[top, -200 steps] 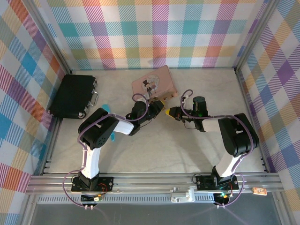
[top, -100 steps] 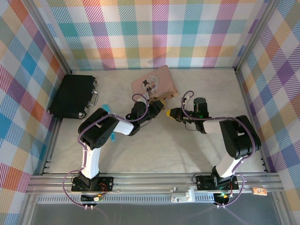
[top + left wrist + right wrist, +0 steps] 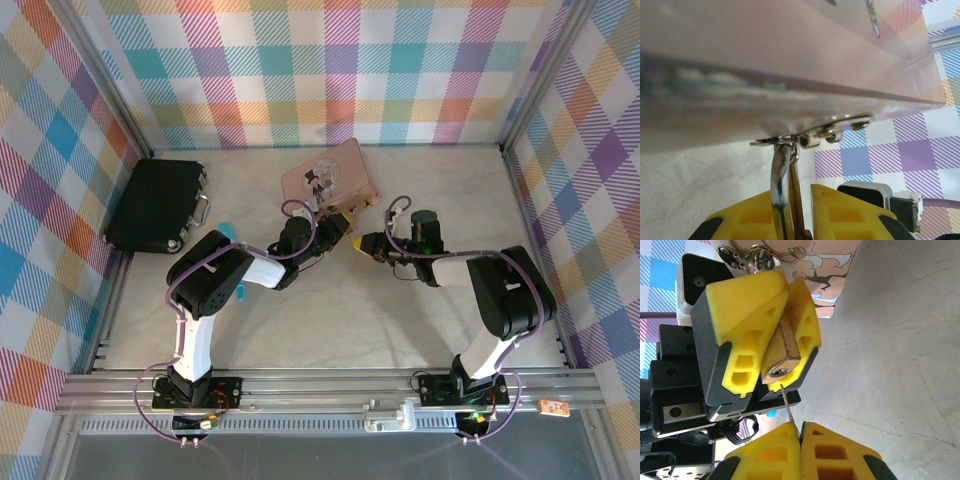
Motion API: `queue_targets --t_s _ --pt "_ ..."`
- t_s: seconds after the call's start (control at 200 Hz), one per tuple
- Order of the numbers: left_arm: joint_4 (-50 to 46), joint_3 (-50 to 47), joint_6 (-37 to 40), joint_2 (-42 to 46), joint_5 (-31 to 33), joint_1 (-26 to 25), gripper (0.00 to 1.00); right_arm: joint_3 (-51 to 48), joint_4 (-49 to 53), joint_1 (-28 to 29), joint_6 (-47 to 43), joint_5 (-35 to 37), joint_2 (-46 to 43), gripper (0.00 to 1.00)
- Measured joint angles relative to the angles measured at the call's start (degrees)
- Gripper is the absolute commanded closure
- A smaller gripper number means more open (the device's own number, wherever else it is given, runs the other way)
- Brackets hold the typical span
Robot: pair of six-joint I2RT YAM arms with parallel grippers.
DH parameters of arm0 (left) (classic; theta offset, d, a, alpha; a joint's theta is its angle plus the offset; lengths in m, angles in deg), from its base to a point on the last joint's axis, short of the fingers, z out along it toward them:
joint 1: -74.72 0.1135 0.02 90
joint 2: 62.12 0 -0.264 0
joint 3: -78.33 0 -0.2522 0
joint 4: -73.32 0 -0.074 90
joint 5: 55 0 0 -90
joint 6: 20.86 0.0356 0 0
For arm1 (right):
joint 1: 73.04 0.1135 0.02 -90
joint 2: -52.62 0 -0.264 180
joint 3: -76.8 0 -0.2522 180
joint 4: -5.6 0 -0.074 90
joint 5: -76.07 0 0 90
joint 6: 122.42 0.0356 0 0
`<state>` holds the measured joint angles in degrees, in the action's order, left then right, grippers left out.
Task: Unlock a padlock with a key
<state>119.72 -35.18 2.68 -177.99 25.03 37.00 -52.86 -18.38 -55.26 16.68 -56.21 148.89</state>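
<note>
Counter [image 3: 330,330] surface carries both arms, which reach inward from the near edge and meet at mid-depth.

Right hand [image 3: 801,429]: yellow fingers are closed on the thin blade of the key [image 3: 788,410]. The blade points at the keyway face of the padlock [image 3: 781,352]. Its tip lies at or just short of the keyway; entry cannot be confirmed.

Left hand [image 3: 786,290]: fingers are clamped on the brass padlock body, one on each flat side. In the left wrist view, the silvery shackle [image 3: 778,180] rises from between the fingers [image 3: 840,210] and meets the hasp [image 3: 815,136] on the edge of the pink box [image 3: 790,55]. The padlock therefore sits at the near edge of the box, between the two hands.

Beyond the hands, the pink box lies on the counter near its centre. The black case [image 3: 157,205] lies well apart, at the far left beside the side wall. Plaid walls [image 3: 330,70] close the far side and both flanks.
</note>
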Motion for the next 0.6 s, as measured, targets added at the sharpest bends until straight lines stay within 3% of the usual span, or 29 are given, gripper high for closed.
queue_targets --t_s 0.6 --pt "1.81 -1.51 -1.42 0.00 0.61 0.04 1.00 2.14 -0.83 0.26 1.27 -0.26 2.49 1.00"
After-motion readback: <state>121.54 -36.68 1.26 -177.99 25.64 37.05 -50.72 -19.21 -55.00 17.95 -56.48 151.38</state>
